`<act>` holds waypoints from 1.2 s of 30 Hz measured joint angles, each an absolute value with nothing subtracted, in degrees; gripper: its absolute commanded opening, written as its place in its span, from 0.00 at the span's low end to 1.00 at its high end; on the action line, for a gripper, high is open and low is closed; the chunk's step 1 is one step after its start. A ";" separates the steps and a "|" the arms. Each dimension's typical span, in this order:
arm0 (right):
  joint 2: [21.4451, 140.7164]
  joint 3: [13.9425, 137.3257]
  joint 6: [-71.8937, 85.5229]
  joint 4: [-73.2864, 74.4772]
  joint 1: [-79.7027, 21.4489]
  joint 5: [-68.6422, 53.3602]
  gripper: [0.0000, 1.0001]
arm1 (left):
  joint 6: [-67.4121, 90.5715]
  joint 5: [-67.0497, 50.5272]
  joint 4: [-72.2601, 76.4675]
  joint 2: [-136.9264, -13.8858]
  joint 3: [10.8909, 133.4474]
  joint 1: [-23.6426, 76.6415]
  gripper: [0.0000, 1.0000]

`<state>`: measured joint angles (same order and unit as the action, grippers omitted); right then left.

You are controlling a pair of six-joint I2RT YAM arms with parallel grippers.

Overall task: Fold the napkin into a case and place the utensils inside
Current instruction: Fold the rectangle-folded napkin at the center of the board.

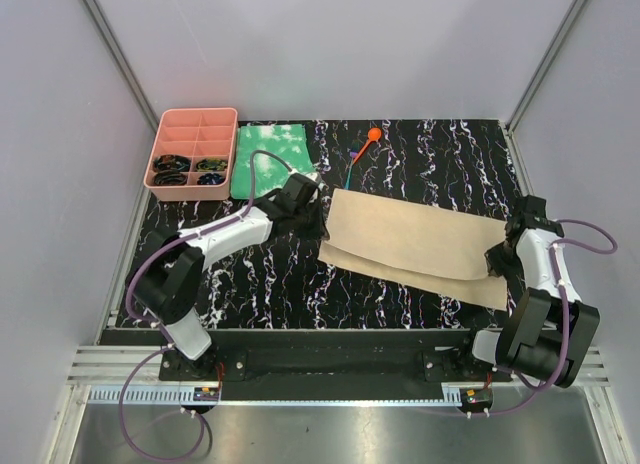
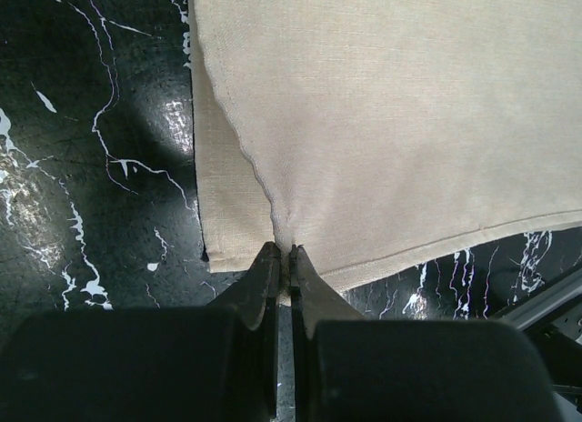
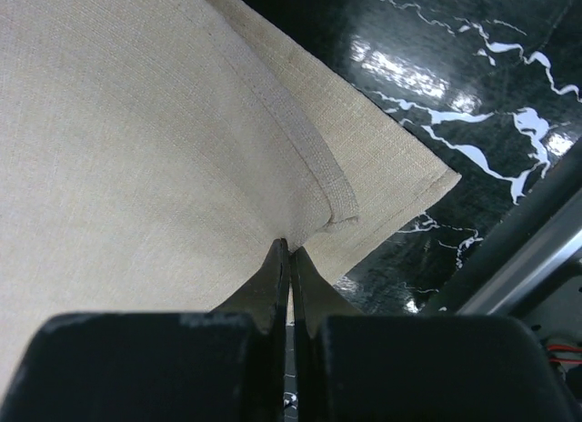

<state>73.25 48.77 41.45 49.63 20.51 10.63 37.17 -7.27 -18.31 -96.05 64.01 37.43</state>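
The tan napkin (image 1: 415, 246) is spread on the black marbled bench (image 1: 420, 154), reaching from about the middle of the bench to close by its right edge, its long side slanting slightly toward the near right corner. It is seen doubled over, an upper layer lying on a lower one, with a strip of the lower layer showing along the near side. The left tool (image 1: 322, 227) is closed on the napkin's left end; in the left wrist view the fingers are pressed together on the hem, where the cloth puckers. The right tool (image 1: 497, 261) is closed on the right end; in the right wrist view the corner of the upper layer is pinched between the fingers, while the corner of the lower layer lies beyond it on the bench. The orange spoon (image 1: 373, 135) lies near the middle of the far edge, and the slim teal utensil (image 1: 352, 169) lies just beside it, its near end close to the napkin's far left corner. A pink divided tray (image 1: 192, 154) stands at the far left corner, with a green-and-white cloth (image 1: 268, 159) just beside it.
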 measured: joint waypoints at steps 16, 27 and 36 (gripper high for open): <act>70.74 46.22 45.47 50.22 20.51 9.34 0.00 | 37.47 -7.29 -18.15 -97.91 63.44 37.47 0.00; 85.67 49.19 38.96 38.48 20.21 2.59 0.00 | 39.83 -7.27 -16.16 -97.49 56.01 37.87 0.00; 97.69 56.86 35.16 34.04 5.89 -2.70 0.00 | 44.29 -5.91 -14.00 -89.65 48.90 40.64 0.00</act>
<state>97.69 56.86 35.16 34.04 5.89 -2.70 44.29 -5.91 -14.00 -89.65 48.90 40.64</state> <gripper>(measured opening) 0.010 0.040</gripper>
